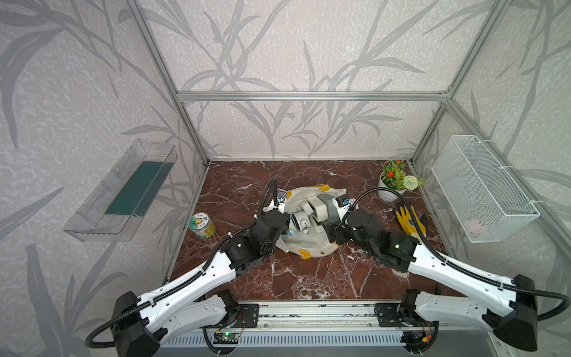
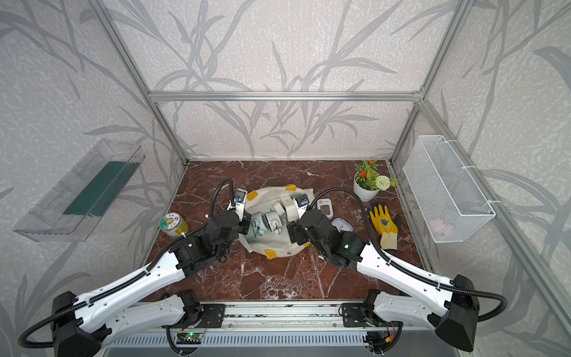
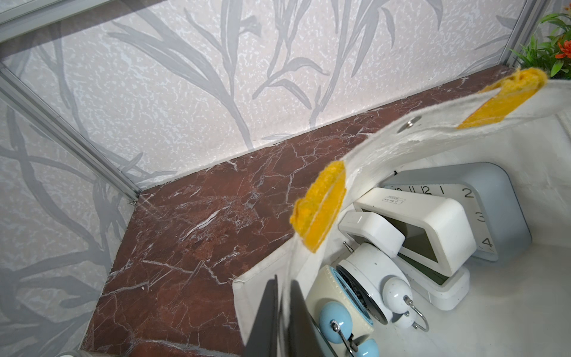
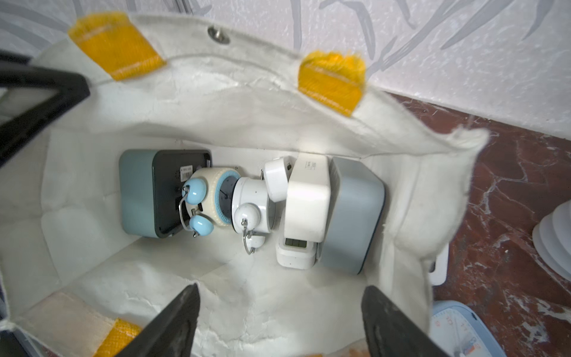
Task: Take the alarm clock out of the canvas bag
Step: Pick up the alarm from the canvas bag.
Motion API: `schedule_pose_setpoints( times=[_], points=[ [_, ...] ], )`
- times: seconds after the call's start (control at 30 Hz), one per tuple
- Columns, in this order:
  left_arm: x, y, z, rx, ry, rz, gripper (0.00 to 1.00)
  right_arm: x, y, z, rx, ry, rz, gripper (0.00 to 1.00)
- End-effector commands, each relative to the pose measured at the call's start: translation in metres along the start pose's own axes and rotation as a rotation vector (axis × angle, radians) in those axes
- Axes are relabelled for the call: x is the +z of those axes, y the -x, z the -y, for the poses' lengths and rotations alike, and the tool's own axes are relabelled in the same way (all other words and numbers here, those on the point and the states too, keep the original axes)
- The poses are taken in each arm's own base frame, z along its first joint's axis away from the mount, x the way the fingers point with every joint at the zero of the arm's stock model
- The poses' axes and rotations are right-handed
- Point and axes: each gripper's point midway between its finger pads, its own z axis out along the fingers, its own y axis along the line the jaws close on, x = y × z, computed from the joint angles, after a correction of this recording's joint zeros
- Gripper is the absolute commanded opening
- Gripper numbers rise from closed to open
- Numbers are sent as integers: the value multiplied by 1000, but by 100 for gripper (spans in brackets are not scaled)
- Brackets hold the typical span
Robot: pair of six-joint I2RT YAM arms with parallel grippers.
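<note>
On the red marble counter (image 1: 309, 278) a small round jar (image 1: 202, 225) is standing at the 9 o'clock side of the canvas bag (image 1: 312, 247). A potted plant (image 1: 394, 182) is sitting toward 2 o'clock and a yellow glove (image 1: 408, 219) is lying at 3 o'clock. In a top view a small white device (image 2: 324, 207) and a pale blue clock (image 2: 341, 224) are lying just beside the bag's 3 o'clock edge, partly hidden by the right arm. A clear tray (image 1: 123, 191) is hanging on the 9 o'clock wall and a white wire basket (image 1: 482, 188) on the 3 o'clock wall. The bag is sitting at the counter's middle with its mouth gaping upward, and several clocks are lying crowded together inside it. A cream clock with blue bells (image 4: 216, 197) is leaning against a dark-backed teal clock (image 4: 139, 191), and a white twin-bell clock (image 4: 250, 197) is touching it. A white digital clock (image 4: 306, 197) is lying wedged between that one and a grey-blue square clock (image 4: 355, 216). The left arm is reaching in from 7 o'clock, and the left hand (image 3: 284, 281) is pinching the bag's 9 o'clock rim, its fingers pressed together on the canvas. The right arm is reaching in from 5 o'clock with its wrist bending downward. The right hand (image 4: 281, 289) is hovering over the bag's mouth with its fingers spread apart, well above the clocks.
</note>
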Motion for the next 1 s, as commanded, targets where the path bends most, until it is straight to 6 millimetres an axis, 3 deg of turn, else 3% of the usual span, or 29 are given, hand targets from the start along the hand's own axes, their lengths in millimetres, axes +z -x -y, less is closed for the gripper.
schedule_pose_setpoints(
  times=[0.0, 0.37, 0.8, 0.97],
  points=[
    [-8, 25, -10, -51, 28, 67, 0, 8, -4, -9, -13, 18, -11, 81],
    [-8, 24, -9, -52, 22, 64, 0, 51, -29, -24, -45, 30, -109, 82],
    [-9, 24, -9, -48, 16, 65, 0, 91, -42, -23, -80, -51, -205, 87],
    [-8, 22, -6, -41, 7, 62, 0, 103, -37, -27, -96, -45, -195, 86]
  ],
)
